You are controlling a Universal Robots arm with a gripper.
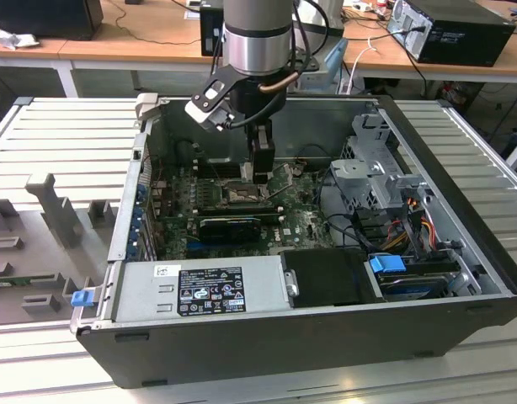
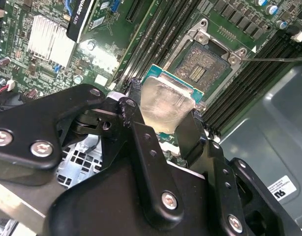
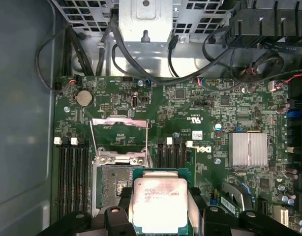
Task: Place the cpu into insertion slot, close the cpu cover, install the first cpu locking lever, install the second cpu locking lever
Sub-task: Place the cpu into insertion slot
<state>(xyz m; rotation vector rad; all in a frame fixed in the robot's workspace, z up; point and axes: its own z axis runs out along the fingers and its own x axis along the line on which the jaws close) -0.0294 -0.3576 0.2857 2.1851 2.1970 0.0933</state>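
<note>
Silver-grey metal with a few faint lines of print on top, the cpu (image 3: 161, 206) is pinched between the black fingers (image 2: 136, 110) of the gripper (image 2: 163, 118). It is held over the green motherboard (image 3: 190, 113), just beside the insertion slot (image 3: 114, 184). The slot lies bare with its cpu cover (image 3: 120, 121) swung up, and a printed label (image 1: 210, 290) on the grey power supply box (image 1: 149, 290) is too small to make out.

The chip (image 2: 166, 105) is showing a pale, smeared metal top; the gripper (image 2: 163, 118) is looking matt black, its screw heads shining; the socket (image 2: 202, 66) is glinting with a bare metal rim around a gold-speckled centre; the cover (image 3: 119, 121) is showing thin, dull silver metal.
</note>
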